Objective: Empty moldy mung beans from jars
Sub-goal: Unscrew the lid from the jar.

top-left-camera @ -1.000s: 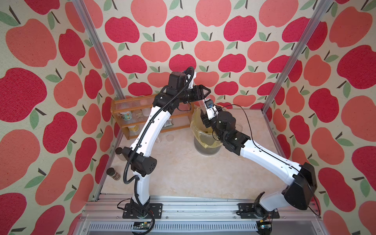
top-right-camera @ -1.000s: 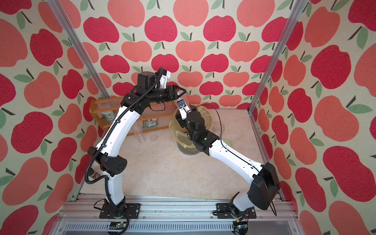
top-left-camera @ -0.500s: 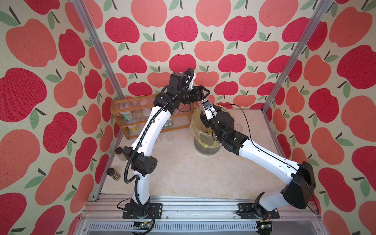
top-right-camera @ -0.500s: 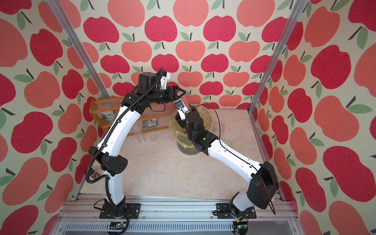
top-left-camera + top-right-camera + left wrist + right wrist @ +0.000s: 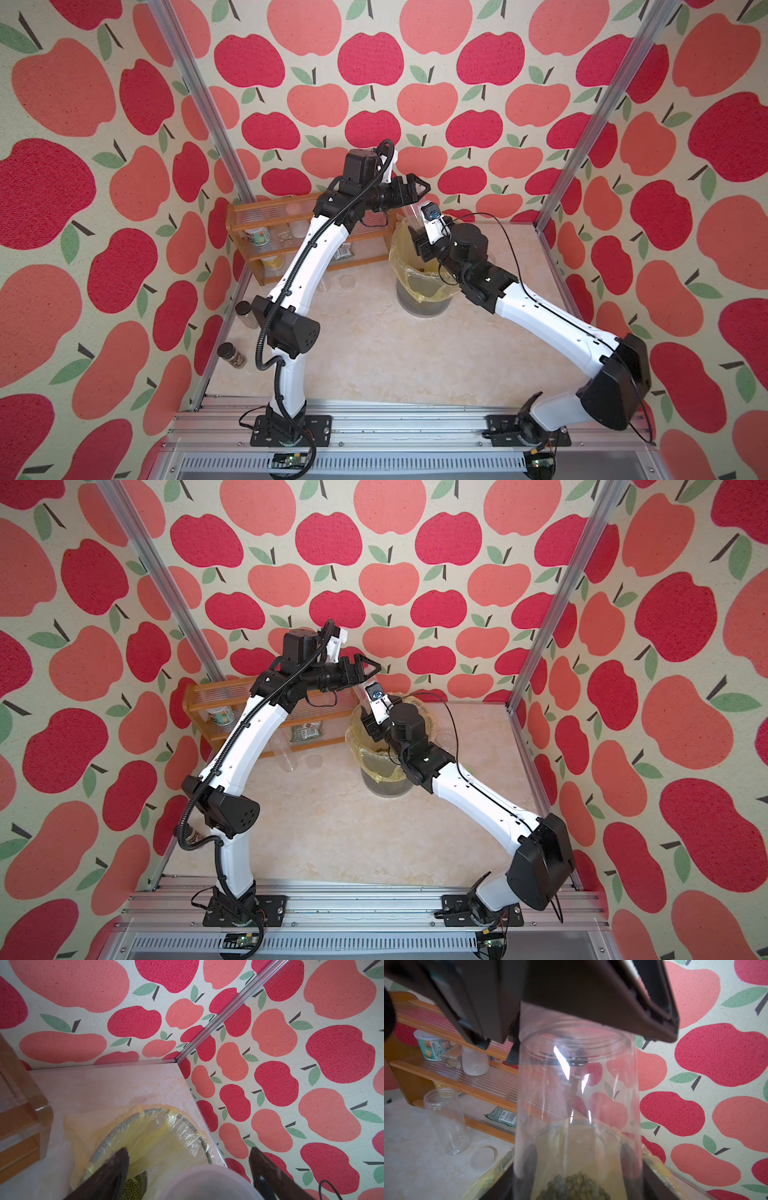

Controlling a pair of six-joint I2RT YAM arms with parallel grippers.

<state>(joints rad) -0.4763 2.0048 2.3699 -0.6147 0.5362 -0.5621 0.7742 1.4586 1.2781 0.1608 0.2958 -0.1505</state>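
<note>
Mung beans (image 5: 575,1186) are showing as a small green heap through the clear wall of the jar (image 5: 577,1088), low down between the fingers of the right pincer (image 5: 419,246). Whether the heap is lying inside the jar or in the bin behind it, I cannot tell. The right pincer is clamping the jar by its lower body and holding it tilted over the bin (image 5: 419,305), which is wearing a yellow bag (image 5: 158,1138). Just above the right pincer, the left pincer (image 5: 188,1150) is hovering at the jar's upper end. Its fingers (image 5: 122,1157) are standing wide apart, one on each side of the frosted lid (image 5: 209,1182), with a gap showing between one finger and the lid. Beneath the left pincer, more of the beans are lying down inside the bag. Beyond the right pincer, toward the left arm's side, an empty jar (image 5: 446,1122) is standing open on the table (image 5: 415,1147). A loose lid (image 5: 482,1158) is lying just beside it, in front of the wooden rack (image 5: 452,1082).
</note>
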